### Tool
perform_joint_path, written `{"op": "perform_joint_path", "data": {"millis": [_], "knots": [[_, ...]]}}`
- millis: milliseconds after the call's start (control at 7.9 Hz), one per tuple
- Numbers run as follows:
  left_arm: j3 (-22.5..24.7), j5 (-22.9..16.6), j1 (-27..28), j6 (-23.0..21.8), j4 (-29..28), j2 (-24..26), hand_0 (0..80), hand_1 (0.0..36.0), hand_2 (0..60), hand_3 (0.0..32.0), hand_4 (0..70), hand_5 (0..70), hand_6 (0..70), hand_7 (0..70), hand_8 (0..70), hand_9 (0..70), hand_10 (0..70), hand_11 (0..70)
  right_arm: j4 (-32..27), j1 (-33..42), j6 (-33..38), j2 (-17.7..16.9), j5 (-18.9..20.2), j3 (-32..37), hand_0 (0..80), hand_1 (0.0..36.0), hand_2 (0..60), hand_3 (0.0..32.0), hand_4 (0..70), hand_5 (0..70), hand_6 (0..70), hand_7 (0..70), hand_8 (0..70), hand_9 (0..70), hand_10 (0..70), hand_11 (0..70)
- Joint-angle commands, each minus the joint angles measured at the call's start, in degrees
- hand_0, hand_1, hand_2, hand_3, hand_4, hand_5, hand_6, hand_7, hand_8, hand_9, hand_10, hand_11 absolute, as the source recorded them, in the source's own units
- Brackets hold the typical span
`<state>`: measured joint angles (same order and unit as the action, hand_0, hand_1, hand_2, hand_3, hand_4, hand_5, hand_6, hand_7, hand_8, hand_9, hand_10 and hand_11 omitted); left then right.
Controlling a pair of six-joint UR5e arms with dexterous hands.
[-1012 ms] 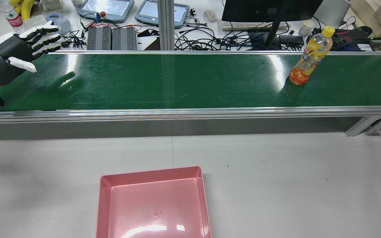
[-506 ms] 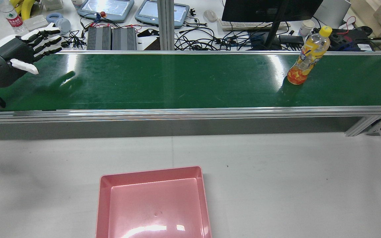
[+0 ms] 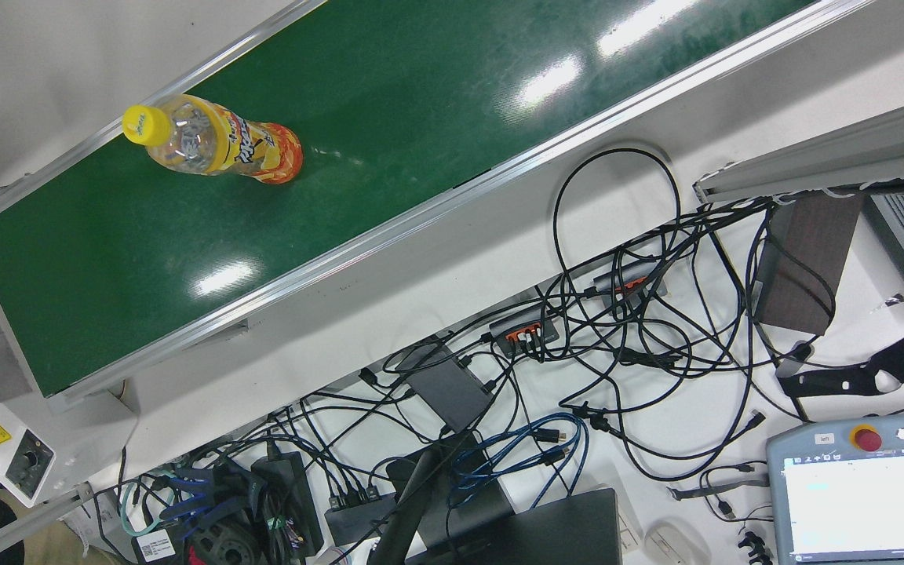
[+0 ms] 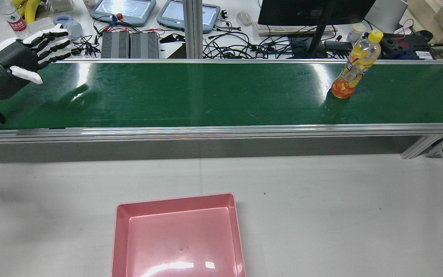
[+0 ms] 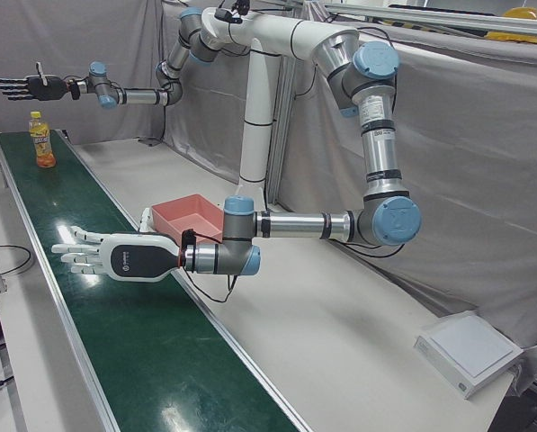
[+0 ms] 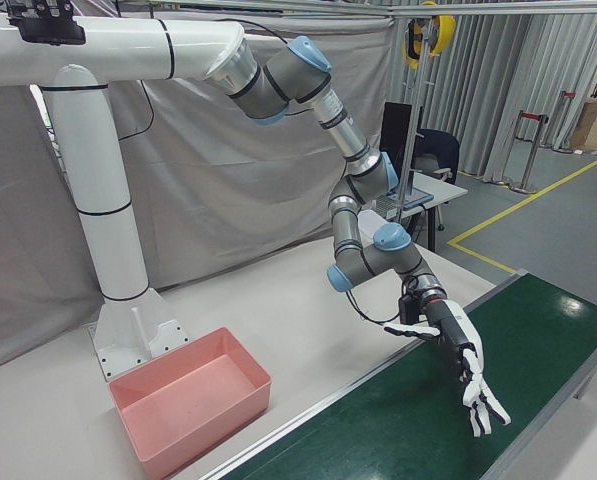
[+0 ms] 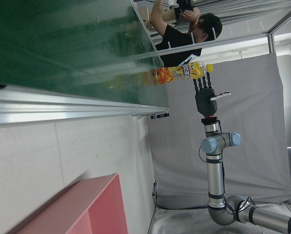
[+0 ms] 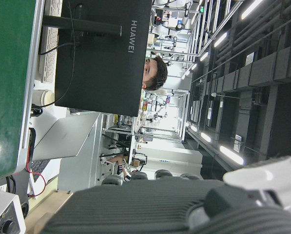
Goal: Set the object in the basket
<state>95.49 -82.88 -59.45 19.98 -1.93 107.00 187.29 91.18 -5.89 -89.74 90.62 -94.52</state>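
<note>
An orange drink bottle [image 4: 350,71] with a yellow cap stands upright on the green conveyor belt [image 4: 206,92], near its right end in the rear view. It also shows in the front view [image 3: 216,145], the left-front view [image 5: 41,142] and the left hand view [image 7: 182,74]. My left hand [image 4: 21,61] is open and empty, hovering over the belt's left end, far from the bottle; it also shows in the left-front view [image 5: 106,256] and the right-front view [image 6: 458,360]. My right hand [image 5: 30,87] is open, raised above and behind the bottle [image 7: 206,97]. The pink basket [image 4: 173,201] sits empty on the white table.
Beyond the belt lies a desk with tangled cables [image 4: 244,46], two teach pendants [image 4: 129,9], a monitor [image 4: 313,11] and a keyboard. The belt's aluminium rail [image 4: 221,130] separates it from the white table [image 4: 340,211]. A person [image 7: 184,29] stands past the belt's end.
The bottle has drifted a little to the left along the belt. My left hand has only shifted slightly and stays open.
</note>
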Motion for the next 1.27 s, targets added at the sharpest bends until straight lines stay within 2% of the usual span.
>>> {"op": "perform_joint_path", "data": {"millis": [0, 1139], "knots": [[0.04, 0.00, -0.14, -0.30, -0.09, 0.05, 49.3, 8.2, 0.0, 6.6, 11.5, 23.1, 0.4, 0.1, 8.4, 8.3, 8.1, 12.7, 0.00, -0.12, -0.09, 0.09, 0.00, 0.30, 0.0, 0.0, 0.0, 0.0, 0.0, 0.0, 0.0, 0.0, 0.0, 0.0, 0.0, 0.0], [1.01, 0.00, 0.03, -0.12, -0.09, -0.21, 49.7, 7.8, 0.0, 6.0, 11.8, 23.2, 0.5, 0.2, 8.3, 8.1, 8.1, 12.8, 0.00, 0.14, 0.00, 0.00, 0.00, -0.05, 0.0, 0.0, 0.0, 0.0, 0.0, 0.0, 0.0, 0.0, 0.0, 0.0, 0.0, 0.0]]}}
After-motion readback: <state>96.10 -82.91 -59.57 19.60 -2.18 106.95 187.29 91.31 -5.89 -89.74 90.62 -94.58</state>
